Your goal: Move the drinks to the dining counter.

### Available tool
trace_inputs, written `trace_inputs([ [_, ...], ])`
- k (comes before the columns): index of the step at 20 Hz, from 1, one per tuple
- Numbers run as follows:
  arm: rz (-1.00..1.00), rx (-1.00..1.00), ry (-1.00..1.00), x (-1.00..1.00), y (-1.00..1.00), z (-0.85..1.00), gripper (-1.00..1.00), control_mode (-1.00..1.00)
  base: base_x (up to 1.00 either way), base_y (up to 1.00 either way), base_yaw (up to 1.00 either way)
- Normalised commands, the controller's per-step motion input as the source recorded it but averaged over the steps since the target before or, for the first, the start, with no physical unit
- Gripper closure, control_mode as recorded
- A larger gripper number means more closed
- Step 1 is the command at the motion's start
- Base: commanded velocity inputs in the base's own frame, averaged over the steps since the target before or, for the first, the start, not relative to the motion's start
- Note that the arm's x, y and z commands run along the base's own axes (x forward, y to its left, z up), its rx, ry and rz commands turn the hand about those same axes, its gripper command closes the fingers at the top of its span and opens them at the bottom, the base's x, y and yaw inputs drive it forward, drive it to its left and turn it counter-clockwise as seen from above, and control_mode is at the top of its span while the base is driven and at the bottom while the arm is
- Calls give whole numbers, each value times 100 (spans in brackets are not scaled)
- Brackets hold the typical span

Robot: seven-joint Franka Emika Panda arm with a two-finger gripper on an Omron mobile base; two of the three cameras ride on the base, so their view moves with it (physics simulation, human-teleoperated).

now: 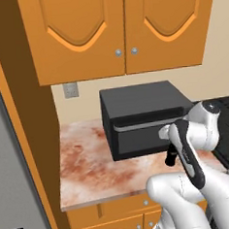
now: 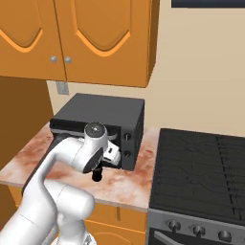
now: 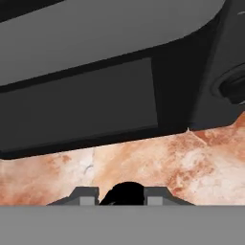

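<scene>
Gripper (image 1: 171, 156): low over the marbled worktop (image 1: 92, 171), in front of the toaster oven (image 1: 136, 119), near its right front corner. Jaws drawn in on a small dark object (image 3: 125, 191) that sits between the fingertips in the hand view.

Held object: a dark stub hangs below the hand in both base views. Most likely a black bottle, but cap and label cannot be made out.

Blue can: not located on the visible worktop.

Dining counter: not located from this position; a base move is needed to reach it.

Step in hand: lift after grasp, by my reading.

Recommended handling: raise straight up before any swing, since the oven front stands close behind the hand. Keep the object upright. Clear the worktop's front edge before driving.

Risk: a swing toward the oven could knock the object loose.

Obscured: the arm covers the grasp point in the left base view. The hand view cuts the object off at its lower edge. The stove (image 2: 201, 167) lies to the right.
</scene>
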Motion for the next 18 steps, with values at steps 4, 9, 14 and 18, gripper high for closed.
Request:
trace_inputs([
  [4,-10,33,-16,-54,-47,88,100,-100,0,0,0],
  [9,-10,20,-9,-36,-6,100,100,-100,0,0,0],
  [14,-13,17,9,-11,-5,100,100,-100,0,0,0],
  [18,-23,11,32,-23,-2,100,100,-100,0,0,0],
])
